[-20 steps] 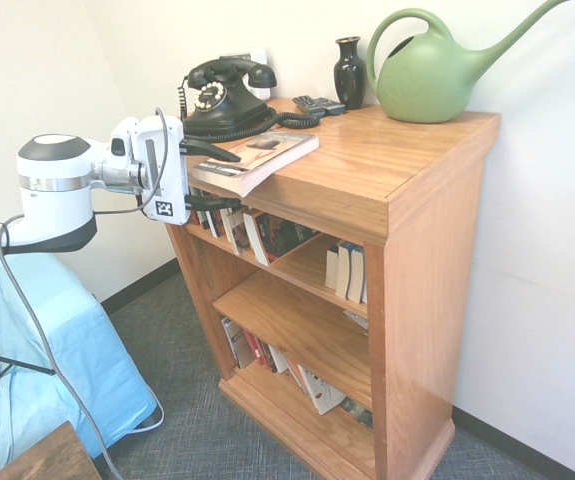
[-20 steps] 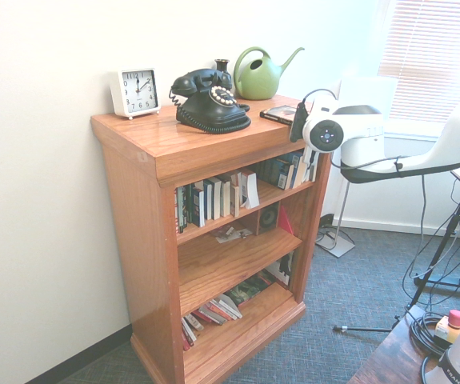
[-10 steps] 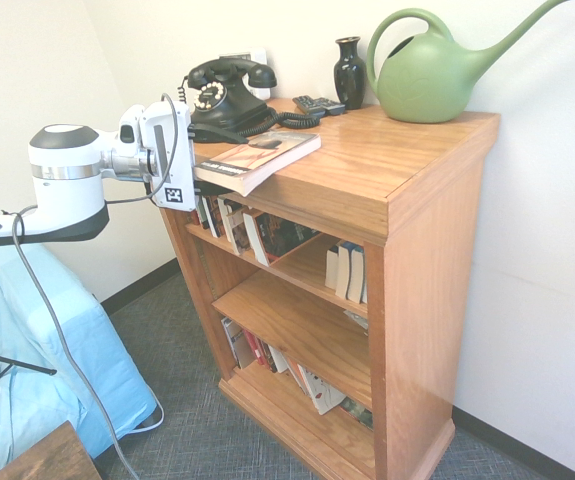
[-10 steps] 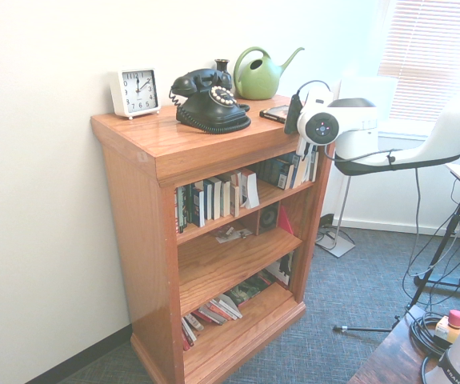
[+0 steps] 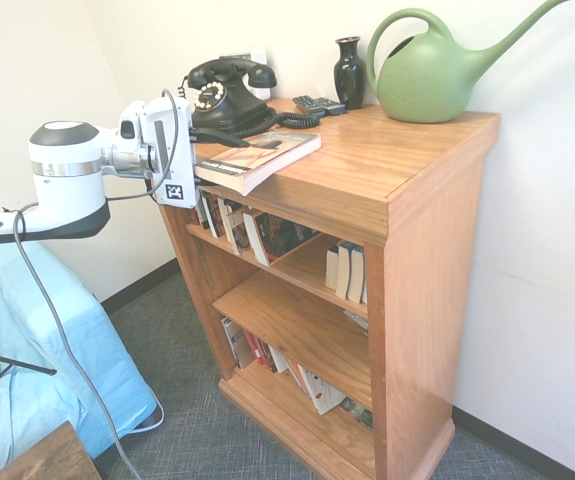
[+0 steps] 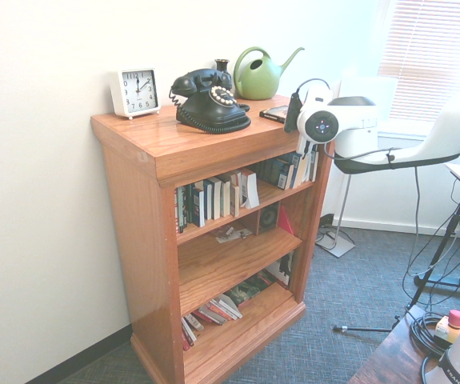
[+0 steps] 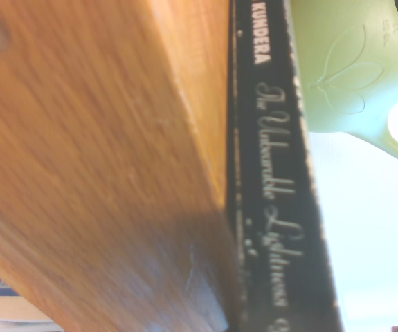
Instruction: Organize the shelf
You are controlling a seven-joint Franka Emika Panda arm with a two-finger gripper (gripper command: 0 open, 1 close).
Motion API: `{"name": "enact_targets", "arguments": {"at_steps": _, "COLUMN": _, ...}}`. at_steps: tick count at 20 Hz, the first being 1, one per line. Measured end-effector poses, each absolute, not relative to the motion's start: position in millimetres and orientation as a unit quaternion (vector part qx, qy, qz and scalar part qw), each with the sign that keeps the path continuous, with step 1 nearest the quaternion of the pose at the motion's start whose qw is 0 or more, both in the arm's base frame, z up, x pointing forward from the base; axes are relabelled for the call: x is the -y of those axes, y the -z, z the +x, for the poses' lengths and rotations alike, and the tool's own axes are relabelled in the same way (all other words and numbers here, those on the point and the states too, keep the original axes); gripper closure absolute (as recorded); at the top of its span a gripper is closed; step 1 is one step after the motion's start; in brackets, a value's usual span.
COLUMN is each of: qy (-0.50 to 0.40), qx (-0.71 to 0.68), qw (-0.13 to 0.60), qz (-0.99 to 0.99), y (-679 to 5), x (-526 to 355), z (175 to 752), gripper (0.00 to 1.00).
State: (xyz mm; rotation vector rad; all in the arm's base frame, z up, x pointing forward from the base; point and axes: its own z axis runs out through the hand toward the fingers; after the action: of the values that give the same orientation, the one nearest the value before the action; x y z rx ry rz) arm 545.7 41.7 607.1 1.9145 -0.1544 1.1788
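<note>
Where the blue drape [image 5: 47, 350] hangs at far left in the first exterior view, the white arm [image 5: 67, 180] comes in level with the shelf's top. Claw [image 5: 223, 162] at the near edge, jaws parted, one above and one below the paperback [image 5: 262, 162]; firm grip not discernible. Black rotary telephone [image 5: 229, 100] just behind, white clock [image 6: 136, 92] beyond it. Paperback lies flat, its black spine toward the claw, lettered KUNDERA, The Unbearable Lightness. Next, remote [image 5: 319, 106], then dark vase [image 5: 349, 73], upright, then green watering can [image 5: 429, 80], spout to the right.

Shelf [image 5: 432, 260] itself: orange-brown wood, standing on grey-blue carpet [image 5: 192, 400] near the wall. Upper tier, left to right: leaning books [image 5: 267, 235], then more paperbacks [image 5: 345, 270], spaced apart from them. Bottom tier: a row of slanted books [image 5: 287, 365], some tipped well over
</note>
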Motion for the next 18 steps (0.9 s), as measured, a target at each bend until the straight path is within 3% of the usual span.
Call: {"name": "enact_targets", "arguments": {"at_steps": 18, "qy": -0.474, "qx": 0.074, "qw": 0.408, "qz": 0.777, "y": -609, "x": -55, "z": 542, "gripper": 1.0}}
